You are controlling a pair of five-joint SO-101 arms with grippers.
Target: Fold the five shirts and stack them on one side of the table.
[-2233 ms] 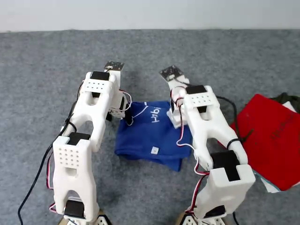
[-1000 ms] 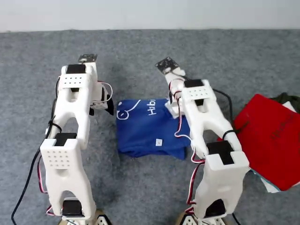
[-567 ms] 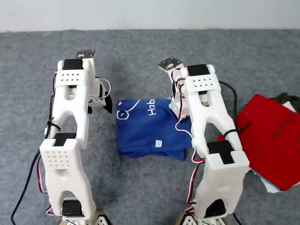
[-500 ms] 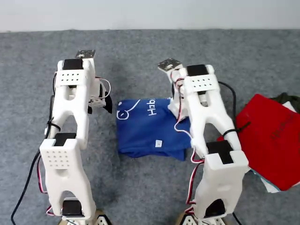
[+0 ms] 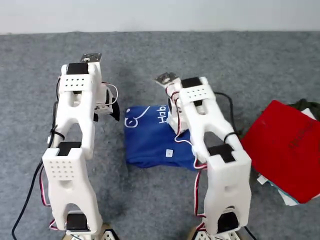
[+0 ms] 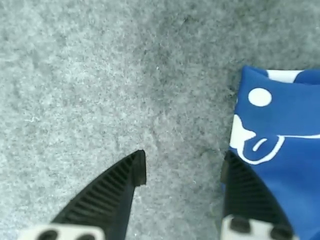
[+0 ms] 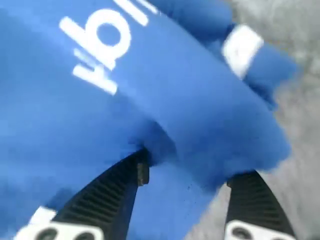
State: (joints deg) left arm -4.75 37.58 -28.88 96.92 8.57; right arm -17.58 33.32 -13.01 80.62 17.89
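Blue shirt [image 5: 150, 137] lies folded at centre of the high view, on the grey counter [image 5: 250, 65], white print on its upper part, small white tag near its lower middle.

L arm stands at frame left. L gripper [image 6: 184, 169] is open, jaws wide apart, low over bare counter just beside the shirt's left edge. One finger [image 6: 245, 190] sits at that edge, by the white graphic; can't tell if it touches the cloth.

R arm stands right of centre, reaching over the shirt's right part. R gripper [image 7: 191, 175] is open too, jaws spread, blue cloth under and between them, a raised fold of the shirt just ahead of the tips. Nothing clamped.

Red shirt [image 5: 285, 150] lies flat at frame right, well apart from the blue one, on top of other cloth: white and teal edges [image 5: 287, 197] stick out below it, sth dark [image 5: 306, 105] at its upper corner.
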